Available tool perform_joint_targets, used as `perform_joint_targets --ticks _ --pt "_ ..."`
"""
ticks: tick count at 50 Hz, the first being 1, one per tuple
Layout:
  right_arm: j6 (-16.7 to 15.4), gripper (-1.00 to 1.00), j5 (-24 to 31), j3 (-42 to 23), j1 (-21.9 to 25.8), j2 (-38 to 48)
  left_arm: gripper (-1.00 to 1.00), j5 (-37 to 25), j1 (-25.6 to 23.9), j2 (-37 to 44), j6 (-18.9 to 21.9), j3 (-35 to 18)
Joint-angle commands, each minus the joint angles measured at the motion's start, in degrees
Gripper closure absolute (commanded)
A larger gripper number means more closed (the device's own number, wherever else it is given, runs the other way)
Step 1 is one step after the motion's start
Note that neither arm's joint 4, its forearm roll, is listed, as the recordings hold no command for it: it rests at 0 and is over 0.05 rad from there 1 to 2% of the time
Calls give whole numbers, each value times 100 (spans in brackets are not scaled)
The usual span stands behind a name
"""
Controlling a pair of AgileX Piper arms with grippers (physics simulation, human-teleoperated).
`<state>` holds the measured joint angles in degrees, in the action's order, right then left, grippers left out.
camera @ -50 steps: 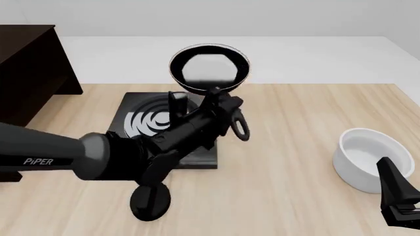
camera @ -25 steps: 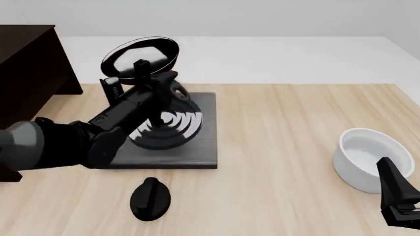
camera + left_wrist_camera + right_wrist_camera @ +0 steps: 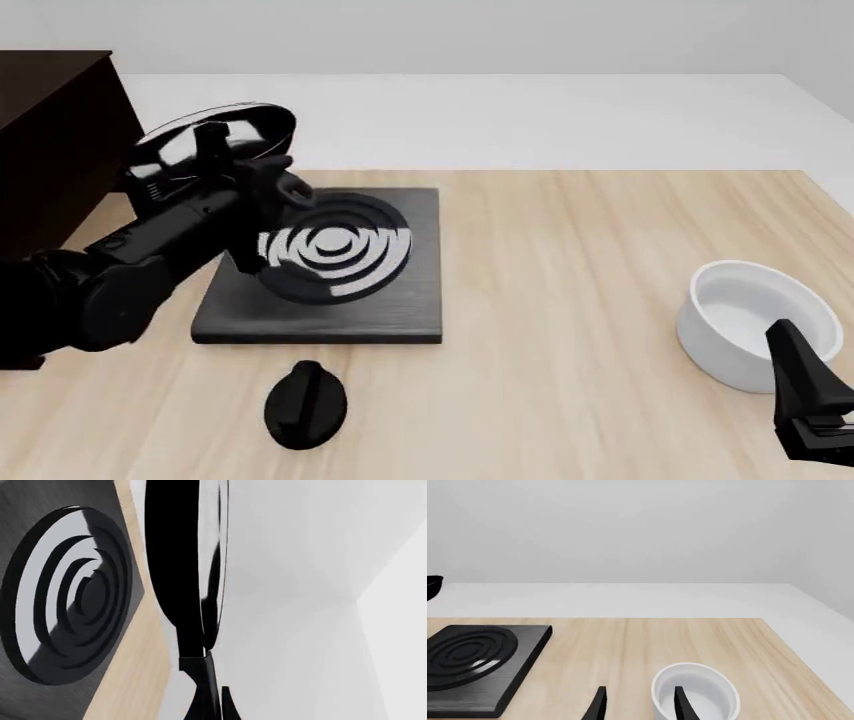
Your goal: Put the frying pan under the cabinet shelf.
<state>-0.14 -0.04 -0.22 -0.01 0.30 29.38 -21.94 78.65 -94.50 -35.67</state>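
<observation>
Frying pan: held above the wooden surface, tilted steeply so its pale inner face turns toward the camera; it hangs over the far left edge of the stove plate, just right of the cabinet shelf, not under it. In the left wrist view the frying pan appears edge-on as a thin black disc.

Left claw: clenched on the frying pan's handle, the arm reaching in from the left across the stove plate's near left part.

Cabinet shelf: dark brown box at the far left of the surface, partly cut off by the frame edge.

Stove plate: flat black slab with grey rings, lying flat in the left middle of the surface; also seen in the left wrist view and the right wrist view.

Knob: small, black, lying on the surface just in front of the stove plate.

White bowl: upright at the right side of the surface.

Right claw: released, its fingers apart, low near the white bowl, gripping nothing.
</observation>
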Motion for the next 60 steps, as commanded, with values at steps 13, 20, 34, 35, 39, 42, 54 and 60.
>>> perform_joint_targets --ticks 13,20,34,35,39,42,54,60 --pt "0 -100 0 0 0 0 100 -1975 379 -1051 -27 56" --pt "0 -100 0 0 0 0 100 -2232 616 -1340 -345 358" --pt "0 -100 0 0 0 0 100 -1532 219 -1022 -980 593" --pt "0 -100 0 0 0 0 100 -1531 219 -1020 -980 593" --pt "0 -100 0 0 0 0 100 -1289 101 -869 -1193 713" --pt "0 -100 0 0 0 0 100 -1295 166 -888 -1186 704" --pt "0 -100 0 0 0 0 100 -853 583 -649 -1296 880" --pt "0 -100 0 0 0 0 100 -698 726 -586 -1343 989"
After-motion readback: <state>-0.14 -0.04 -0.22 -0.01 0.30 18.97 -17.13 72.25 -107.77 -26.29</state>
